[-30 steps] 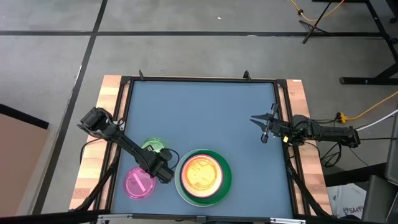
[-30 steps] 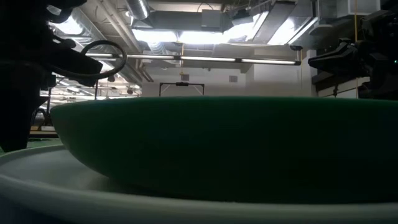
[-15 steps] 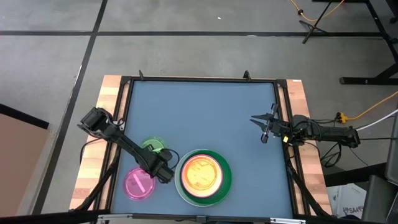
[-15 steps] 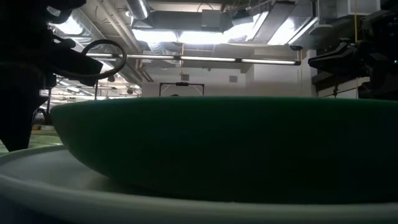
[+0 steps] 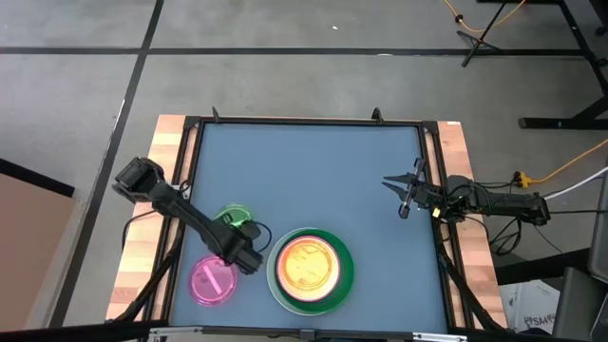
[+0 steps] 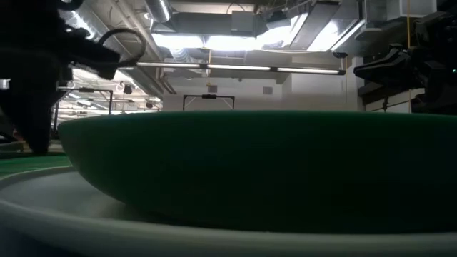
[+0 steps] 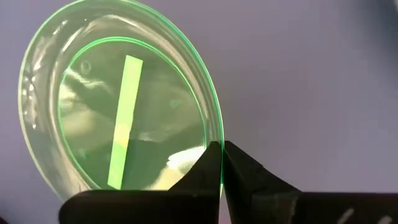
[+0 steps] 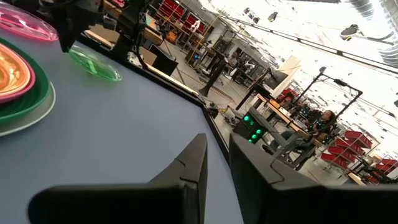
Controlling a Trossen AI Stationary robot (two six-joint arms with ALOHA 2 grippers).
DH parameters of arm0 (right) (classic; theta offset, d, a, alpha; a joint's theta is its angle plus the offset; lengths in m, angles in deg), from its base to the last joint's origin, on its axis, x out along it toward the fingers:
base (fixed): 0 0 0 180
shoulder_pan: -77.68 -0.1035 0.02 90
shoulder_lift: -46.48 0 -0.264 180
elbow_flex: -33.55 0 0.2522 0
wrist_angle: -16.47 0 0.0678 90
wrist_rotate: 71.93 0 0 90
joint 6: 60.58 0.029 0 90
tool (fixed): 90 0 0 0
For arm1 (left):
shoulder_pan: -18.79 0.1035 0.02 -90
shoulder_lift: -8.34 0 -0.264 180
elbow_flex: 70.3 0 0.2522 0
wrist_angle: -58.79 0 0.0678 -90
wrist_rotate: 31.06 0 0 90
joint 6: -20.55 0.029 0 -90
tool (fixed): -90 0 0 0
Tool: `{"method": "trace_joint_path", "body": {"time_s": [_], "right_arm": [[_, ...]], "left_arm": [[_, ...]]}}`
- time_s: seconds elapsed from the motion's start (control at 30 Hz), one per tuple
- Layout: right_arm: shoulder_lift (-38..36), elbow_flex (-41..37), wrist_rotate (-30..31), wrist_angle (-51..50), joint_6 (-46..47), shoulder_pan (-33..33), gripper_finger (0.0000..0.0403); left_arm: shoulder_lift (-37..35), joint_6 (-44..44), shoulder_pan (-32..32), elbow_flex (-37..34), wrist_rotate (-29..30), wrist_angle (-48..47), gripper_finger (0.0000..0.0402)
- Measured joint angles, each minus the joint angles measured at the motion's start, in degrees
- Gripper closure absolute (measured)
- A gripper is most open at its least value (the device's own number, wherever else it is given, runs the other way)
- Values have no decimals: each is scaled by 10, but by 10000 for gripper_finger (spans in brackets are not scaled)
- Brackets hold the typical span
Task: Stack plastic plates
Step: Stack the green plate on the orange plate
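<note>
High view: a stack (image 5: pixel 310 269) is seen near the front edge of the desk (image 5: pixel 313 171), with a white plate at the bottom, a dark green plate on it, and pink and orange plates nested on top. Beside it on the left lies a magenta plate (image 5: pixel 214 281), and just behind that a clear green plate (image 5: pixel 231 219).

The left pincer (image 5: pixel 249 234) is placed at the rim of the clear green plate, close to the stack. In the left wrist view its fingers (image 7: pixel 211 171) are seen pressed together on that rim, so the plate (image 7: pixel 121 118) is held by its edge; the right wrist view suggests it is tilted off the desk. The step in hand is judged to be the carrying of this small plate to the stack. The next move calls for a lift and a short shift over the orange plate, with care that the thin rim does not slip.

The right pincer (image 5: pixel 403 194) is parked near the desk's right edge, its fingers narrowly parted in its own wrist view (image 8: pixel 214 163).

The grip is shown only by the left wrist view; the low view is filled by the dark green plate (image 6: pixel 264 171).
</note>
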Motion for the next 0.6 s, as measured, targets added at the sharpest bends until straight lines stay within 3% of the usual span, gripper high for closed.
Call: {"method": "trace_joint_path", "body": {"time_s": [0.3,0.6], "right_arm": [[0,0,0,0,0,0,341],[0,0,0,0,0,0,341]], "left_arm": [[-38,79,27,9,40,6,401],[-38,233,63,84,90,7,401]]}}
